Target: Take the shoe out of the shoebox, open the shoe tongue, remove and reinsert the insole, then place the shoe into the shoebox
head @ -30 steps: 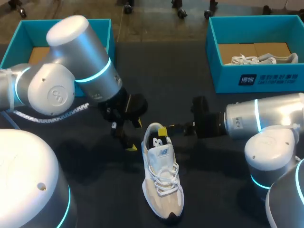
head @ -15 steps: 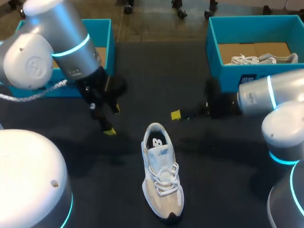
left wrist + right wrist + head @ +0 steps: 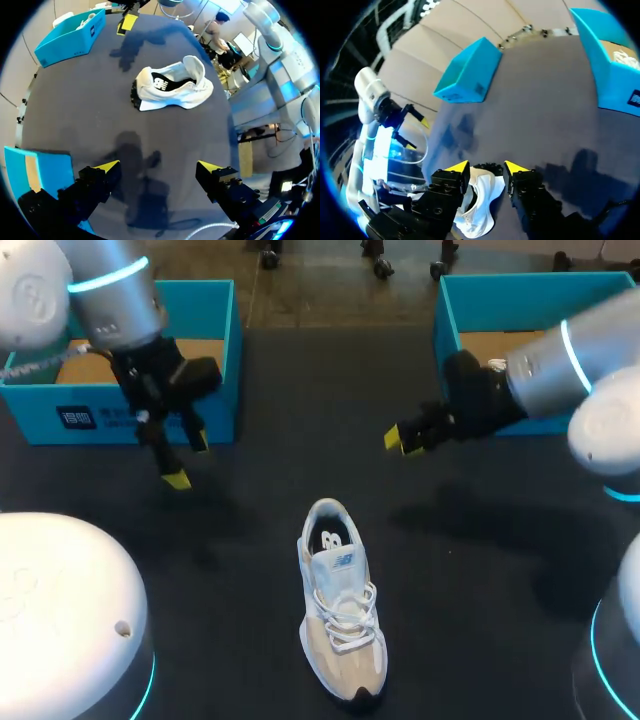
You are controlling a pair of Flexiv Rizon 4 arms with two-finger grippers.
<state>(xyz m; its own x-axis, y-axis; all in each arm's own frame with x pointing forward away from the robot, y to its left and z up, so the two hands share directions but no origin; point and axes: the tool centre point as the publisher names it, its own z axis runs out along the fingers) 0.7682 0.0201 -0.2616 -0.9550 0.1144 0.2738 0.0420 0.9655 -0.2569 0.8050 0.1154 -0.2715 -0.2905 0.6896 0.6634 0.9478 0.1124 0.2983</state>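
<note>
— Anything hidden or hard to make out?
— Cannot see into the shoe past its dark heel opening, so no telling about the insole. Left shoebox, upper left of the head frame: cut off at the edge and partly behind the left arm. Right shoebox, upper right: inside mostly covered by the right arm.
— And from one view to another?
— Hard to judge the right gripper from the head view, with its tips nearly overlapping. Clearer in the right wrist view: a narrow gap, nothing between the fingers. Shows there too, over the right box's wall: white laces of a second shoe. In the left wrist view, left gripper spread wide and empty, with the shoe well ahead, upright on the dark table.
— Changed from a second ago?
— Shoe in the same spot, lower middle, toe toward the bottom edge. Both grippers pulled away from its heel: left now upper left, before its box; right drawn back toward the right box.
</note>
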